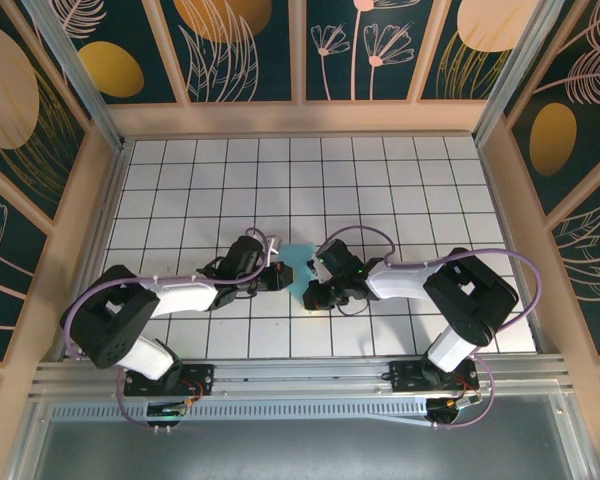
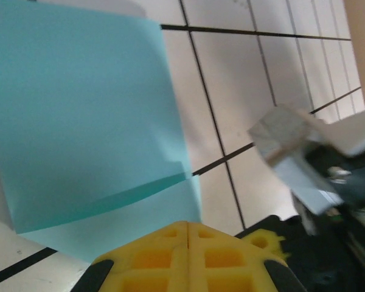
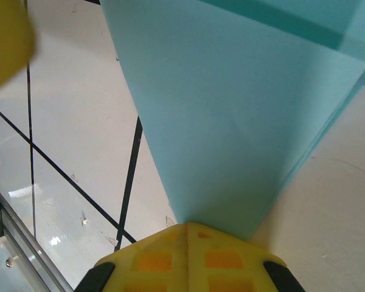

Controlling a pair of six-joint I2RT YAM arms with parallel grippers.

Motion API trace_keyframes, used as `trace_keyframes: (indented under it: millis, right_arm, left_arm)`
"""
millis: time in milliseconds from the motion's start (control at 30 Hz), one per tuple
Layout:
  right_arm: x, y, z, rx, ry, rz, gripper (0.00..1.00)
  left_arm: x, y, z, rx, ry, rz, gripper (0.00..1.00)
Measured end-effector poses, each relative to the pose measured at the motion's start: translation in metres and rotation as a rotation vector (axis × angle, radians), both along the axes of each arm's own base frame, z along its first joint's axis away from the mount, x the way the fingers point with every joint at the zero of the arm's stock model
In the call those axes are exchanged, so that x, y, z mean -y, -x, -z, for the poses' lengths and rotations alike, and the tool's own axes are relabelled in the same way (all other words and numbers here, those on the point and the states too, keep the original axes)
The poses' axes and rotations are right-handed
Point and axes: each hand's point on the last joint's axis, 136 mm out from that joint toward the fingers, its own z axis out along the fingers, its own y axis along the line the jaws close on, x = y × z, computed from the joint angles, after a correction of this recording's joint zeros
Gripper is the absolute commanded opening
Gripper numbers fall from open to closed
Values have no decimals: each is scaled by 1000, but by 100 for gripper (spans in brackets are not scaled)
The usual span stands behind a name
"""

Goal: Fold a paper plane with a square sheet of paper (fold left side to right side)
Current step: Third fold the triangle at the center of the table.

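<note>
The turquoise square sheet of paper (image 1: 298, 264) lies folded on the white grid table between my two grippers. In the left wrist view the paper (image 2: 85, 121) shows an upper layer over a paler lower one, with a slanted fold edge. My left gripper (image 2: 187, 224) is shut, its yellow fingertips at the paper's near edge. In the right wrist view the paper (image 3: 231, 109) narrows to a point that runs under my right gripper (image 3: 187, 226), which is shut with its tips down on that point. From above, the left gripper (image 1: 277, 275) and right gripper (image 1: 311, 287) flank the paper closely.
The white tiled table (image 1: 380, 180) with black grid lines stretches behind the arms, walled by wooden rails. A metal rail (image 1: 300, 370) runs along the near edge. The right arm's wrist (image 2: 304, 164) shows blurred in the left wrist view.
</note>
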Motion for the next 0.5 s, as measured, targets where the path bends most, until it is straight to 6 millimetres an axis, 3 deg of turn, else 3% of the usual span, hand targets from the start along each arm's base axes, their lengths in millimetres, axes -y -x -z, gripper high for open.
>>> trace_keyframes:
  millis: [233, 500]
  right_arm:
    - [0, 0, 0, 0, 0, 0, 0]
    - [-1, 0, -2, -4, -12, 0, 0]
  left_arm:
    - [1, -1, 25, -47, -41, -1, 0]
    - [1, -4, 38, -66, -67, -8, 0]
